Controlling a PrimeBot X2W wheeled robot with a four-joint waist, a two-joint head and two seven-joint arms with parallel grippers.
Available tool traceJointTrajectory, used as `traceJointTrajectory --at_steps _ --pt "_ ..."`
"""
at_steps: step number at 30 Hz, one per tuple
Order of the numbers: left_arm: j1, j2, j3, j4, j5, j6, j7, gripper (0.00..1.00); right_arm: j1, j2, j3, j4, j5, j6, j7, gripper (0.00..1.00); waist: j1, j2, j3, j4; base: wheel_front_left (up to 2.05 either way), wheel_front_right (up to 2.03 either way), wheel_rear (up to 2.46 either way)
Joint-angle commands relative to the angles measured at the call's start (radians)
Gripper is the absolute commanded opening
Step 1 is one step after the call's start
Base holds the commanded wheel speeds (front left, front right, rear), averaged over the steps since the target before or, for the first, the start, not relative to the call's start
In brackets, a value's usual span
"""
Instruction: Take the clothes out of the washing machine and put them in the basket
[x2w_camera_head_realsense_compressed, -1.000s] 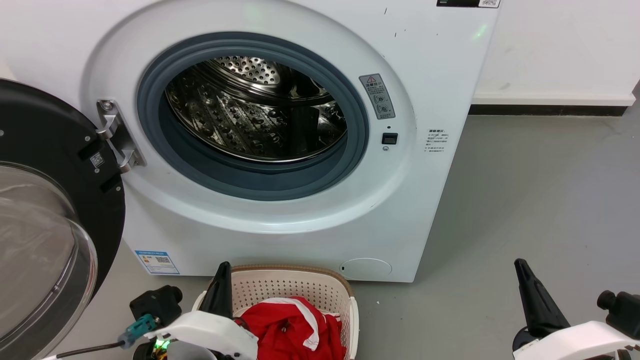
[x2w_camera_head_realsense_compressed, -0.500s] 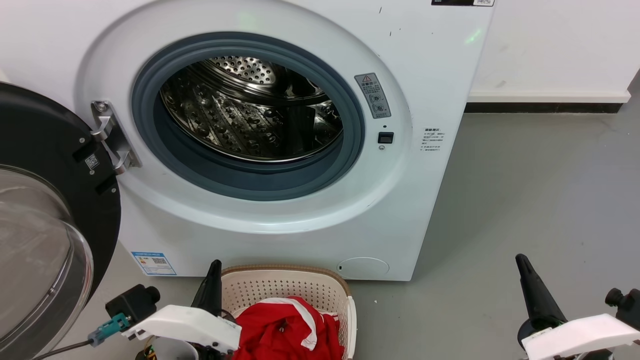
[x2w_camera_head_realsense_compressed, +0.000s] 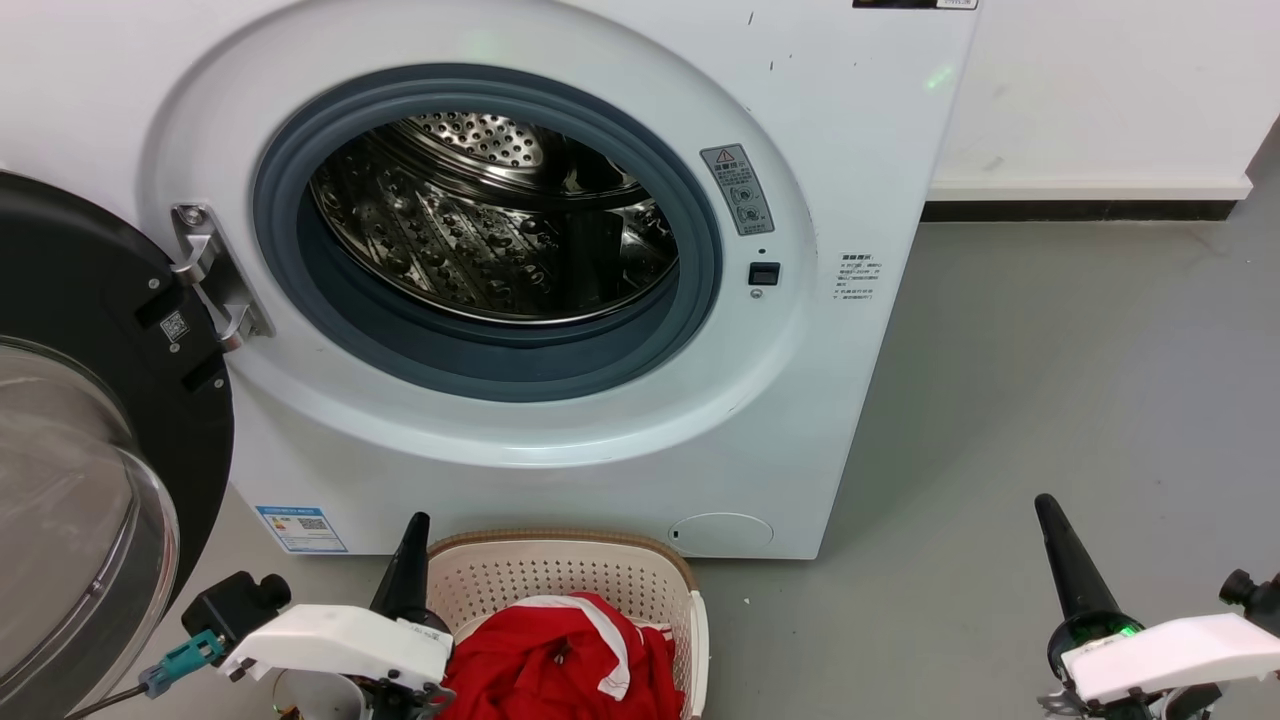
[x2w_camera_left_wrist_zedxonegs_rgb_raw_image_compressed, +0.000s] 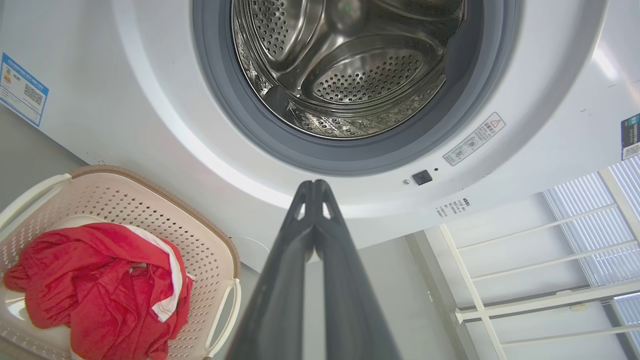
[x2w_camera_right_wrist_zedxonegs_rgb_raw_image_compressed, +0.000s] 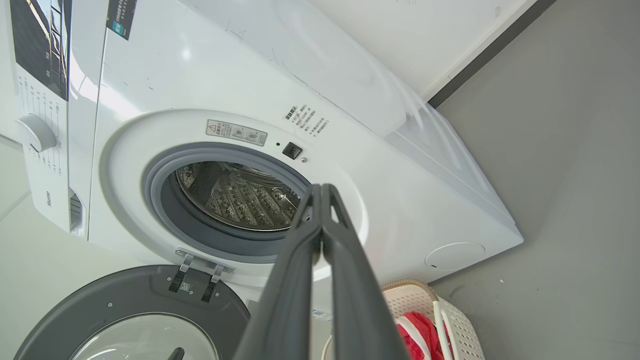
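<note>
The large white front-loading washing machine (x2w_camera_head_realsense_compressed: 600, 480) stands open before me, its dark round glass door (x2w_camera_head_realsense_compressed: 90, 400) swung out to my left. The shiny perforated steel drum (x2w_camera_head_realsense_compressed: 480, 230) shows bare metal as far as my cameras reach, though its lowest front part is hidden behind the grey gasket in the head view. On the grey floor, close against the machine's foot, sits the small cream-white perforated plastic basket with a brown rim (x2w_camera_head_realsense_compressed: 560, 540). The bright red soft garments with white stripe trim (x2w_camera_head_realsense_compressed: 560, 660) lie crumpled in it, so I judge the job all but done. I expect that fabric to be light and limp, with no stiffness. It should drape and trail from any single pinch, and could catch on the basket's holes. If I had to lift it again, I would take a raised fold near the middle of the heap, not a loose edge. My left gripper (x2w_camera_head_realsense_compressed: 417, 522) has its two dark fingers pressed together on nothing. It stands just beside the basket's left rim and points up at the machine, with the clothes low and to its right. In its wrist view the heap lies at the lower left, off the finger line. My right gripper (x2w_camera_head_realsense_compressed: 1045, 503), likewise pressed together and empty, hangs over bare floor well apart from the basket.
</note>
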Motion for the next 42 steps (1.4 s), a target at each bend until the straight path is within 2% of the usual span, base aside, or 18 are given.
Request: traceJointTrajectory --at_steps 1,42 --pt "-0.028 -0.002 0.011 -0.007 -0.025 -0.009 0.005 0.0 -0.031 -0.006 -0.004 0.0 0.026 0.0 -0.002 0.0 0.0 -0.0001 0.0 -0.001 0.0 0.0 0.0" --pt "-0.048 -0.018 0.131 0.031 -0.416 -0.101 0.086 0.0 -0.112 -0.002 -0.031 0.112 0.426 0.0 0.028 0.0 0.0 -0.0001 0.007 -0.028 0.0 0.0 0.0"
